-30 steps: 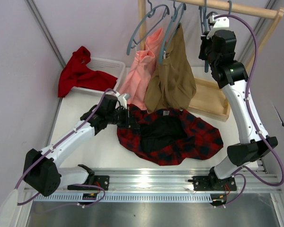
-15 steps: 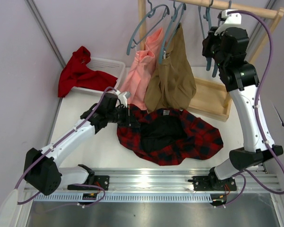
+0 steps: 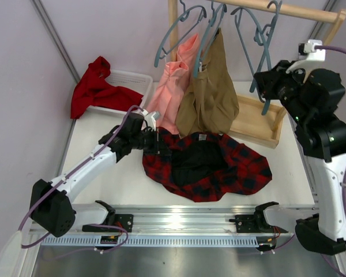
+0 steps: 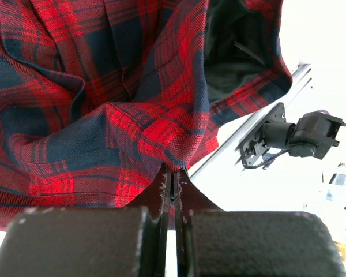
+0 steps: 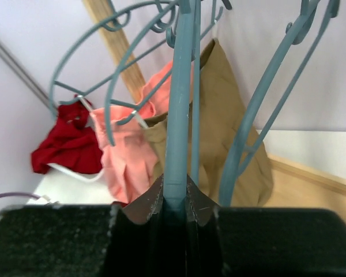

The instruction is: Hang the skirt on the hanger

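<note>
The skirt (image 3: 230, 170), red-and-black tartan with a dark lining, lies spread on the white table in front of the hanging garments. My left gripper (image 3: 156, 142) is shut on its left edge; in the left wrist view the plaid cloth (image 4: 104, 86) is pinched between the fingertips of that gripper (image 4: 173, 173). My right gripper (image 3: 265, 81) is raised at the right and shut on a blue-grey hanger (image 3: 258, 43), whose hook reaches up by the wooden rail. In the right wrist view the hanger's bar (image 5: 179, 104) runs straight up out of the closed gripper (image 5: 175, 193).
A pink garment (image 3: 170, 86) and a tan garment (image 3: 210, 95) hang from the wooden rail (image 3: 288, 10), with an empty hanger (image 3: 173, 37) beside them. A plain red cloth (image 3: 95, 86) drapes over a white basket (image 3: 132, 78). The rack's wooden base (image 3: 254, 124) lies at the back right.
My right arm has swung right and toward the near side, carrying the hanger out from the rail. The left arm and skirt have not moved.
</note>
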